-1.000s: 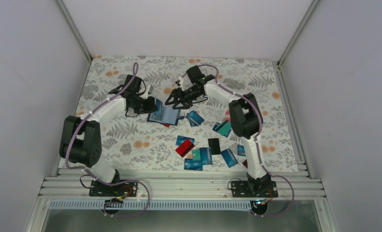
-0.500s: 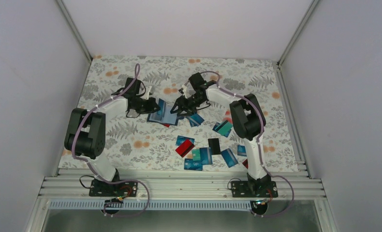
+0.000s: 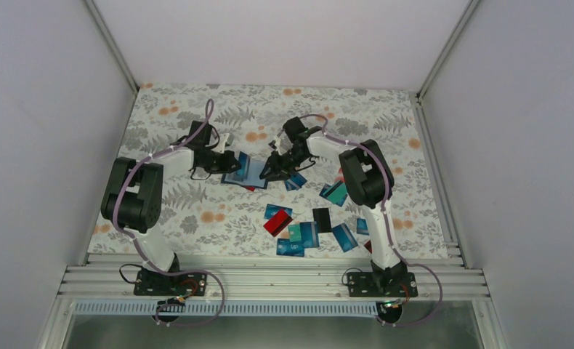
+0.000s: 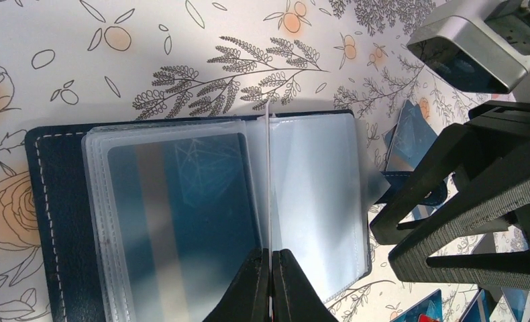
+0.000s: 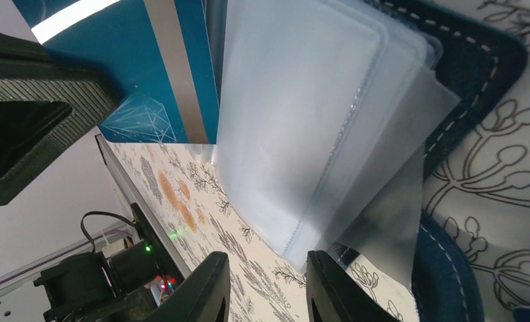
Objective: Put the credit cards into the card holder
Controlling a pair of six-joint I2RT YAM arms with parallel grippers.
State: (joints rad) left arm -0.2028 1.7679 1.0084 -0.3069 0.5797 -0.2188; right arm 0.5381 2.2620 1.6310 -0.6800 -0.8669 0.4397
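The card holder (image 3: 245, 171) lies open on the floral cloth, its navy cover (image 4: 53, 221) under a stack of clear sleeves. One sleeve holds a blue card (image 4: 182, 201). My left gripper (image 4: 270, 253) is shut on a blue card, holding it upright on edge. My right gripper (image 5: 268, 285) is open at the holder's right edge, its right finger (image 5: 329, 282) next to the loose corner of the sleeves. Nothing is gripped between its jaws. Loose credit cards (image 3: 298, 236), blue, teal, red and one black, lie nearer the arm bases.
More cards lie right of the holder (image 3: 335, 193) and just beside it (image 3: 293, 179). The right gripper's black fingers (image 4: 463, 201) fill the right side of the left wrist view. Grey walls and metal rails border the cloth.
The right gripper has dropped toward the holder's right edge and its jaws have narrowed. The left gripper has moved down, still pinching the card.
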